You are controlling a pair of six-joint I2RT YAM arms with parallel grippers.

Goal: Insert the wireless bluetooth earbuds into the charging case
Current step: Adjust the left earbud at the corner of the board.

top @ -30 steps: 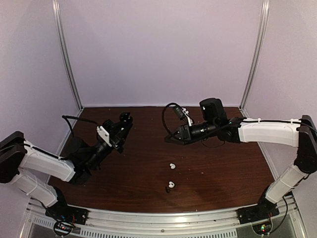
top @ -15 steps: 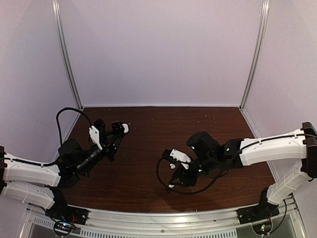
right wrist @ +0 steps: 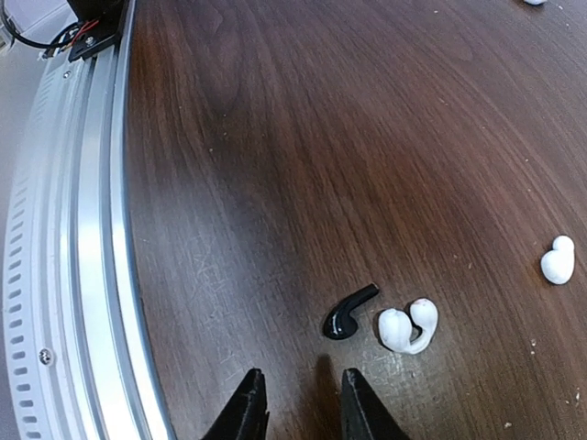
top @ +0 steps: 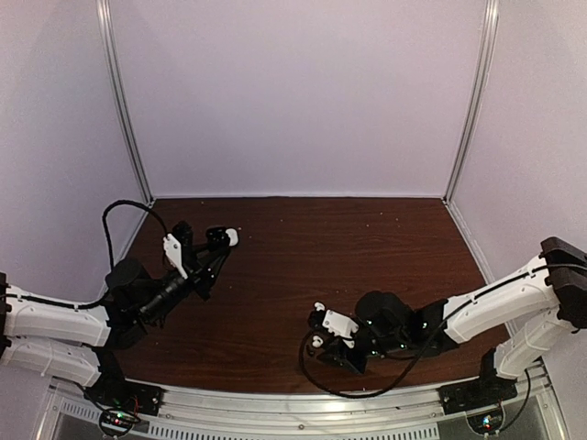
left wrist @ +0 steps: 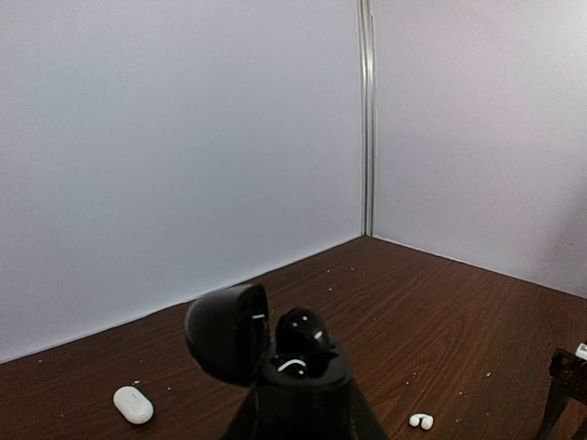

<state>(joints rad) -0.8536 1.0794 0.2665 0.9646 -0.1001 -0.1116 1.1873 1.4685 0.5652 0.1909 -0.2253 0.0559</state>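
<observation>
Big change in the last second is the right arm: it was up over the middle of the table (right wrist: 275, 137) and has swung down low toward the near edge, while the left arm pulled back to its own side and has barely budged since. Now the right gripper (right wrist: 303, 410) is parked right over the loose buds, jaws a little apart with only bare wood showing between the tips, so nothing is grabbed yet. The black earbud (right wrist: 351, 313) lies flat just ahead of those tips, stem pointing away, and it's touching or nearly touching a white earbud (right wrist: 408, 327). That's probably why the jaws are so narrow, to pinch one bud without dragging its neighbour along. A second white earbud (right wrist: 557, 259) sits well apart to the right. It's all pretty near the metal rail (right wrist: 83, 229), so there isn't much room to come in from that side. The left gripper (top: 216, 242) is clamped on the black charging case (left wrist: 298, 367), held up off the table with the lid flipped open toward the other arm, my guess is as a ready target. Something glossy and black already sits in one well; can't tell if it's a bud. A closed white case (left wrist: 133, 404) rests on the table beyond.
</observation>
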